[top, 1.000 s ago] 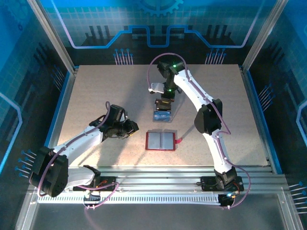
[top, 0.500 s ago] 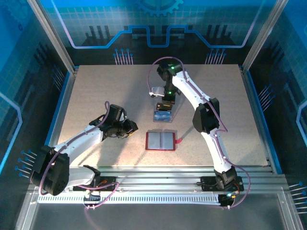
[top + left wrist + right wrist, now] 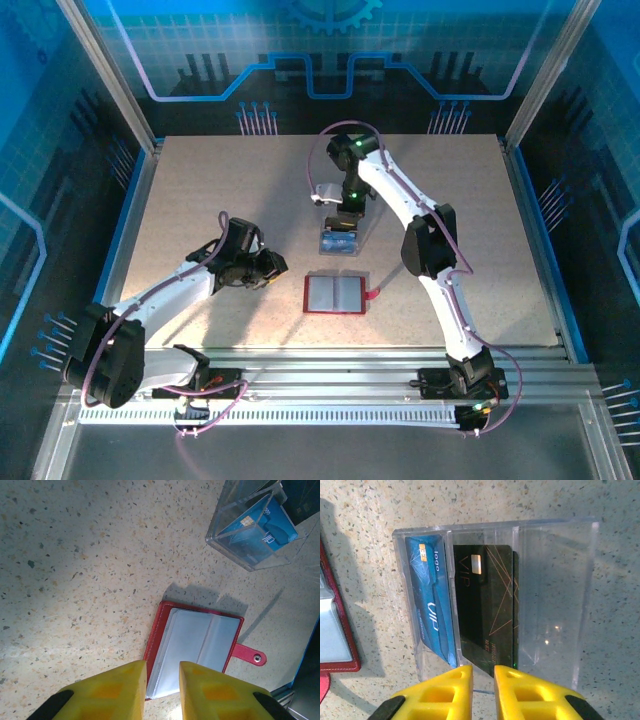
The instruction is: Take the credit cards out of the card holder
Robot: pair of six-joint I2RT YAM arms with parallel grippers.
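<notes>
The card holder point(image 3: 336, 293) lies open on the table, a dark red wallet point(image 3: 200, 645) with greyish pockets and a strap tab point(image 3: 247, 654). My left gripper point(image 3: 163, 666) hovers just left of it, open by a narrow gap with nothing between the fingers. Two credit cards stand in a clear tray point(image 3: 555, 605): a blue card point(image 3: 432, 610) in one end slot and a black card point(image 3: 485, 610) in the middle one. My right gripper point(image 3: 483, 669) hangs over the tray's edge, slightly open and apart from the black card.
The clear tray point(image 3: 338, 240) sits just beyond the wallet, with one end slot showing no card. The wallet's edge point(image 3: 332, 630) lies close beside the tray. Blue frame walls bound the speckled table point(image 3: 200, 190), which has bare room on both sides.
My right gripper has let go of the black card, now in the tray's middle slot, and come down a little over the tray with its jaws parted. The left arm has stayed still.
</notes>
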